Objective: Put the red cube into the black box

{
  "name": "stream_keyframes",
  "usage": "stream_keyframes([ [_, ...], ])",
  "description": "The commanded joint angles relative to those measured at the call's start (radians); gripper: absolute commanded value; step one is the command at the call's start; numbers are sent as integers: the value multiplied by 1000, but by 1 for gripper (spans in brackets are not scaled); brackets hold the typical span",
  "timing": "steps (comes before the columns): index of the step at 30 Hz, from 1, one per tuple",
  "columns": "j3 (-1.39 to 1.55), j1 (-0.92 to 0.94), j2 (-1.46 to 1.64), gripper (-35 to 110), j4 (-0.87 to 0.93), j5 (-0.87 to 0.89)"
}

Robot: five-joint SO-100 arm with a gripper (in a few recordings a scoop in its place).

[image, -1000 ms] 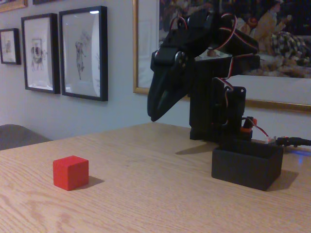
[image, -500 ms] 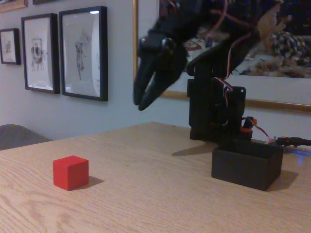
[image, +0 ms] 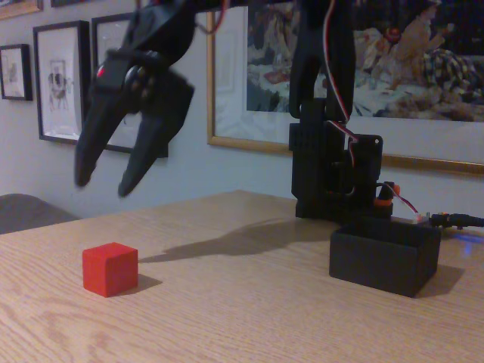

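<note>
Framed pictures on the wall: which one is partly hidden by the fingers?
The black-framed picture second from left; the open gripper overlaps its lower part. The small one stays unobstructed.

pincer (image: 106, 184) spread above red cube (image: 110, 268), black box (image: 385, 255) right

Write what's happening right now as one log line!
gripper: open, in the air above small bright-red cube | cube: on wooden table, not held | matte black box: at picture right

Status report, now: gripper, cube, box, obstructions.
Gripper open, empty, hanging above the red cube. Cube on the table, untouched. Black box off to the right, bare tabletop between them.
</note>
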Motion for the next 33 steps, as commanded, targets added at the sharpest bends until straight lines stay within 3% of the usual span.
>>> stream_keyframes([
  [1, -124, -31, -100, 22, 28, 23],
  [15, -364, -17, -364, 27, 129, 84],
  [33, -419, 95, -383, 28, 179, 81],
])
